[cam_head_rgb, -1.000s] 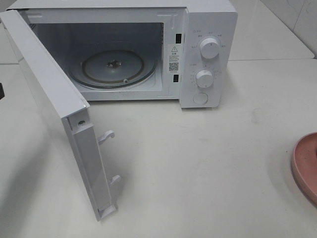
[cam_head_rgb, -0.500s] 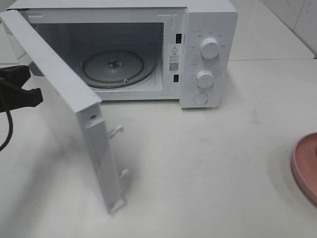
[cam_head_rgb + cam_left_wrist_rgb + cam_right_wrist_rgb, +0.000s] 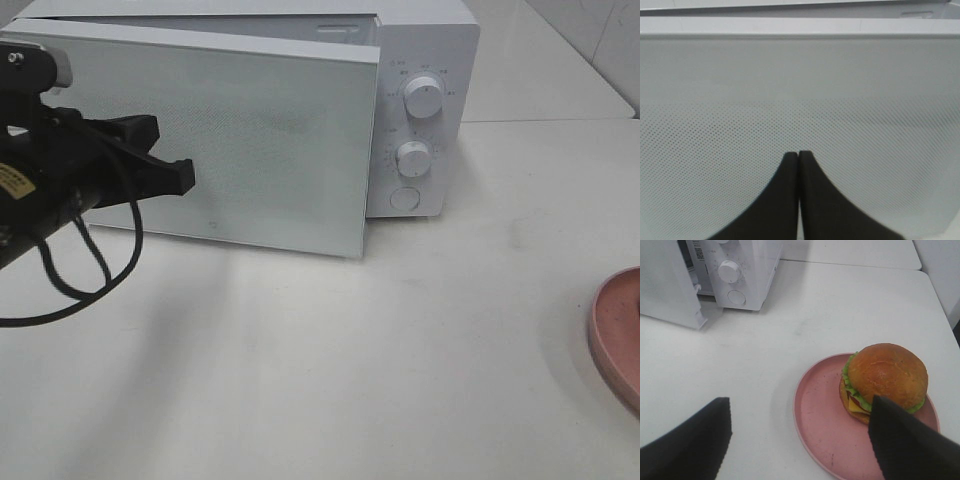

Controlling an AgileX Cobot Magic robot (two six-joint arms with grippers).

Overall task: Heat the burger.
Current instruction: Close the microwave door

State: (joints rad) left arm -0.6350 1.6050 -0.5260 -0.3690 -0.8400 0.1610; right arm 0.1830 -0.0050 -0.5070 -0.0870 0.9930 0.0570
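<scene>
From the high cam the left gripper (image 3: 185,176), jaws pressed together, sits against the microwave door (image 3: 250,140) — door nearly shut, white w/ a fine dotted mesh; only the pink plate (image 3: 615,335) edge shows at right, burger out of view. Left wrist cam: closed black fingertips (image 3: 790,165) on the door mesh. Right wrist cam: right gripper (image 3: 800,440) spread wide, empty — burger (image 3: 885,377), glossy domed bun, lettuce frill, sits on the plate just ahead, toward one jaw, so right arm is nearer.

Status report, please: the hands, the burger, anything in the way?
Left hand shut, against microwave door. Right hand open, empty, above table. Burger on pink plate, outside. Door nearly closed, blocks the way in.
</scene>
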